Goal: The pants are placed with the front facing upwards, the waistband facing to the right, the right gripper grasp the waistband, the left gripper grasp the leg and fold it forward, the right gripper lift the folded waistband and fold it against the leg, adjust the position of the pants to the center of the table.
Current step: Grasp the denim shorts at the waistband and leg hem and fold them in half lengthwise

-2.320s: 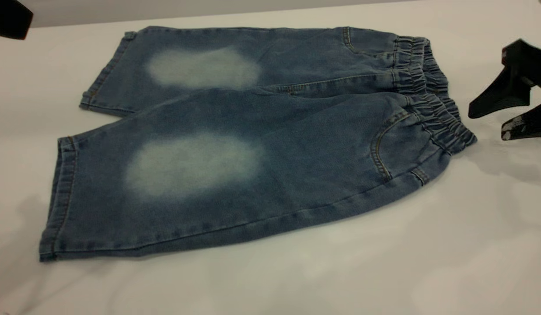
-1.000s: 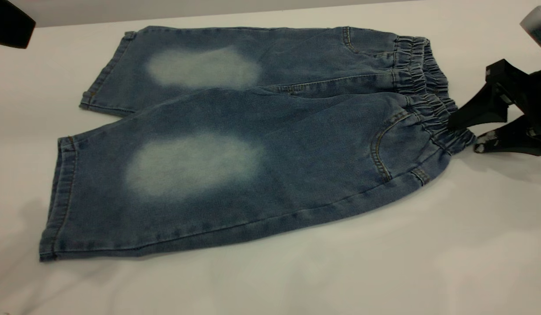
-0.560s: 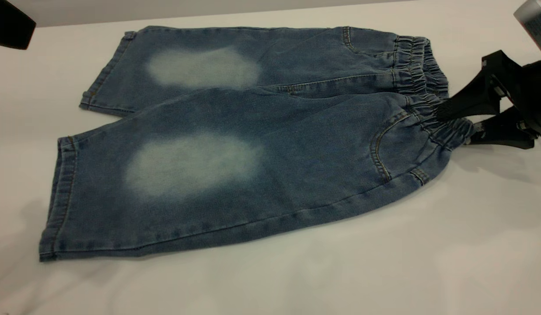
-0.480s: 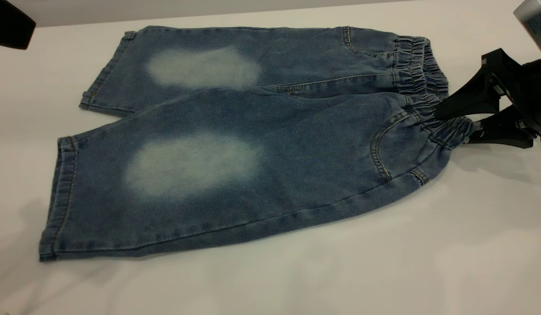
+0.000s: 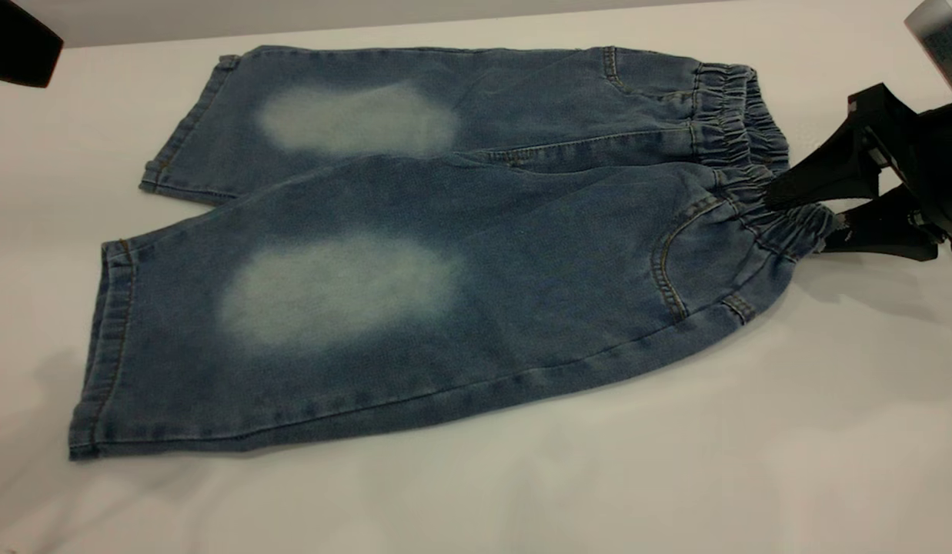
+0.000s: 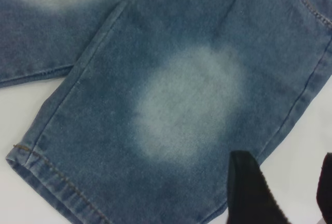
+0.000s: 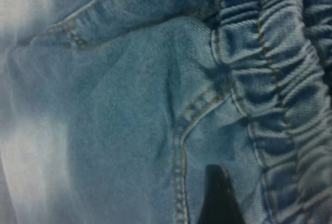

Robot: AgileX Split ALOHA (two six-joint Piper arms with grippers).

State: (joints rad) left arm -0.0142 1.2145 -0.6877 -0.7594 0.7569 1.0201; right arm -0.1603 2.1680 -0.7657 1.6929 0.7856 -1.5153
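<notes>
**Pants flat, right gripper at the waistband**

The pants (image 5: 414,254) lie flat on the white table (image 5: 676,477), waistband (image 5: 760,192) rightward. The right gripper (image 5: 799,219) straddles the waistband's near end, fingers spread. The left gripper (image 6: 282,193) hovers parted over the near leg.

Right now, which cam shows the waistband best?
Exterior view: the whole waistband shows at the pants' right end, with the right gripper straddling its near corner, one finger above, one below. Right wrist view shows only a close ruched stretch. Left wrist view shows leg denim only.
</notes>
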